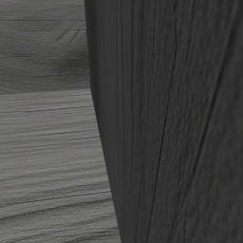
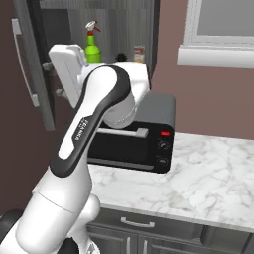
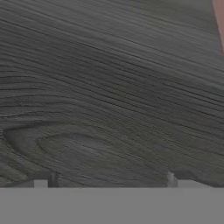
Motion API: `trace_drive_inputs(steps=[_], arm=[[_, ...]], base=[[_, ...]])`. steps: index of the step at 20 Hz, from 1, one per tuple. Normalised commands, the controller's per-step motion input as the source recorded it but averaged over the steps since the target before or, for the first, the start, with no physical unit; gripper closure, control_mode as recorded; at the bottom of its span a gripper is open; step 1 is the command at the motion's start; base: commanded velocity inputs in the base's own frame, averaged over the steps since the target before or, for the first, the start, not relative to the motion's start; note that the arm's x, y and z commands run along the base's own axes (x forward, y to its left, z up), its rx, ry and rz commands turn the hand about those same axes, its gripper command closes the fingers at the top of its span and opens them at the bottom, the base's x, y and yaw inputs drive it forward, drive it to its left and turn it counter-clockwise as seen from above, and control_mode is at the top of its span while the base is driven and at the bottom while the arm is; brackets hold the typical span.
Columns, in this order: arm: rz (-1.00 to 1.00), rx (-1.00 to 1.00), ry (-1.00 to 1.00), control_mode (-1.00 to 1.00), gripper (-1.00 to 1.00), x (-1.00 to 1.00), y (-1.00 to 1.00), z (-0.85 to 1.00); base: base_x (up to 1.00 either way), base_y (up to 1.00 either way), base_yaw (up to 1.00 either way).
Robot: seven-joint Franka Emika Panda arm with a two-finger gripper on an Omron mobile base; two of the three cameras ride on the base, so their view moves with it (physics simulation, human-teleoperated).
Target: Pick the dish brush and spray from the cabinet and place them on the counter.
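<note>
A: The gripper (image 3: 109,181) stood wide, with nothing between its tips. Through the hand view I could see only its two pale grey fingertips (image 3: 43,178) poking up, well apart, close against a dark grey wood-grain panel (image 3: 109,87).

B: And the spray?

A: The spray (image 2: 92,45) was up in the open cabinet (image 2: 119,25), a green bottle with a white and red trigger head, standing upright on the shelf. The arm (image 2: 94,124) rose in front of it and covered its lower part. To its right on the same shelf stood something small and dark and a pale jar (image 2: 140,53); I couldn't tell whether the dark one was the dish brush.

B: What lay around that?

A: The cabinet door (image 2: 32,64) hung open at the left, with a long handle. Below sat a black toaster oven (image 2: 144,139) on the white marble worktop (image 2: 208,178), with a window (image 2: 223,30) above at the right. From the left base view, a dark wood surface (image 1: 180,118) stood very near.
</note>
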Motion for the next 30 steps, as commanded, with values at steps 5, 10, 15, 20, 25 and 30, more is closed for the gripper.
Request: trace_drive_inputs(steps=[5,10,15,20,25,30], arm=[[0.00,-0.03,-0.11,-1.00,-1.00,0.00,0.47,0.00],[0.00,-0.02,-0.07,-1.00,-1.00,0.05,0.51,-0.01],[0.00,-0.02,-0.04,-1.00,-1.00,0.11,0.52,-0.04],[0.00,-0.03,-0.05,-1.00,-1.00,0.09,0.52,-0.04],[0.00,-0.04,-0.04,-1.00,-1.00,0.09,0.50,-0.07],[0.00,-0.04,-0.03,-1.00,-1.00,0.06,0.49,-0.08]], base=[[0.00,0.00,0.00],[0.00,0.00,0.00],[0.00,0.00,0.00],[0.00,0.00,0.00],[0.00,0.00,0.00],[0.00,0.00,0.00]])
